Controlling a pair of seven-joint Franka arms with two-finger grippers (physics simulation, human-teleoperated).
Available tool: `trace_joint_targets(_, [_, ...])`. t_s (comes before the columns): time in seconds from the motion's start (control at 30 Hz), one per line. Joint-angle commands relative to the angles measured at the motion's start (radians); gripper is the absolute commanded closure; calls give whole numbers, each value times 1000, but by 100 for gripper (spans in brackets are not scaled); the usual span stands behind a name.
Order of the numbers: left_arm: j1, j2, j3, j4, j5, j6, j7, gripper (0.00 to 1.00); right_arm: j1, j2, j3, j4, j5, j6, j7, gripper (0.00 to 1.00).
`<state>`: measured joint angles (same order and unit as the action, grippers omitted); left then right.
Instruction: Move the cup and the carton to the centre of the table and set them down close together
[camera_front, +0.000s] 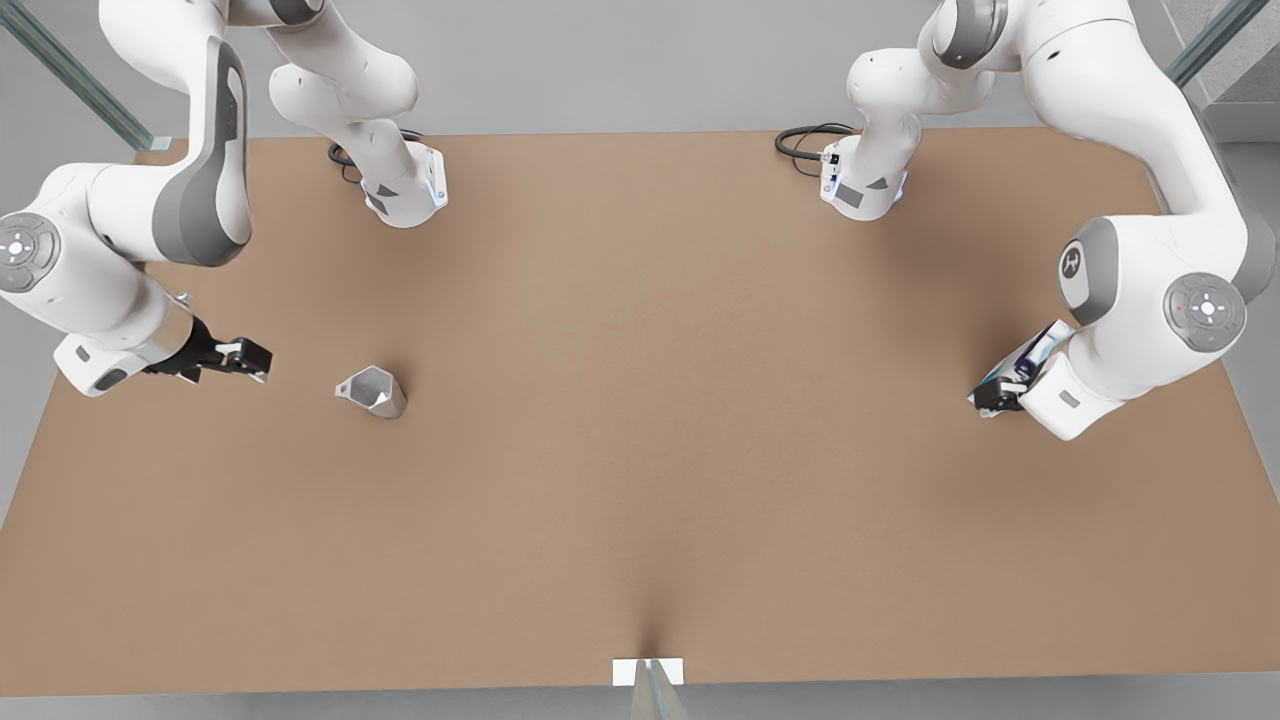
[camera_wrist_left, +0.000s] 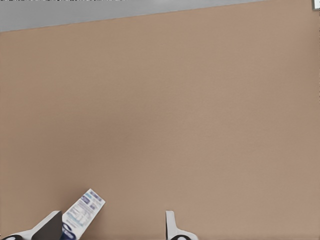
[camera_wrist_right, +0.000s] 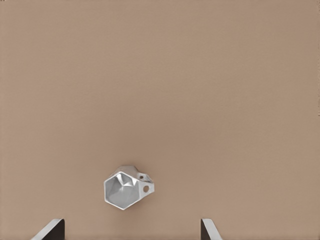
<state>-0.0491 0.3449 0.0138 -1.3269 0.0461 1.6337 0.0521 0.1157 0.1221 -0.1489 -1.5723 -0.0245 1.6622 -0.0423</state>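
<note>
The silver faceted cup (camera_front: 373, 390) stands upright on the brown table (camera_front: 640, 520), left of centre in the front view. Just to its left, apart from it, my right gripper (camera_front: 245, 358) hangs open. In the right wrist view the cup (camera_wrist_right: 127, 187) sits ahead of the open right gripper (camera_wrist_right: 130, 229). The white and blue carton (camera_front: 1033, 352) is at the front view's right, tilted and partly hidden by the arm. My left gripper (camera_front: 1000, 395) is open around it. In the left wrist view the carton (camera_wrist_left: 84, 209) lies against one finger (camera_wrist_left: 50, 226) of the left gripper (camera_wrist_left: 112, 222).
Both arm bases (camera_front: 405, 190) (camera_front: 862, 185) stand at the table's far edge, with black cables beside them. A small white marker (camera_front: 648, 671) sits at the middle of the near edge. Bare tabletop stretches between the cup and the carton.
</note>
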Motion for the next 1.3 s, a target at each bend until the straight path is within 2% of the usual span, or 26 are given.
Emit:
trace_joint_targets(0.0, [0, 0, 0, 0, 0, 0, 0, 0, 1, 1, 0, 0, 0, 1, -1, 0])
trace_joint_targets(0.13, [-2, 3, 0, 3, 1, 0, 2, 0, 18, 34, 106, -11, 9, 11, 13, 0])
trace_joint_targets(0.3, [0, 19, 0, 2, 3, -2, -2, 0, 120, 117, 107, -80, 9, 93, 28, 0])
trace_joint_targets(0.43, [0, 43, 0, 2, 3, -2, -2, 0, 124, 172, 106, -146, 11, 153, 68, 0])
trace_joint_targets(0.5, [0, 49, 0, 0, 3, -2, 0, 0, 111, 179, 106, -245, 11, 297, 137, 0])
trace_joint_targets(0.57, [0, 55, 2, 0, 3, -2, -2, 0, 113, 205, 103, -248, 11, 318, 170, 0])
trace_joint_targets(0.8, [-2, 57, 0, 0, 3, -17, -5, 0, 121, 152, 103, -388, 8, 318, 236, 0])
trace_joint_targets(0.93, [0, 72, 0, 0, 3, -15, -3, 0, 119, 125, 103, -520, 6, 467, 234, 0])
trace_joint_targets(1.27, [2, 91, 2, 0, 3, -14, -2, 0, 119, 136, 101, -587, 5, 527, 236, 0])
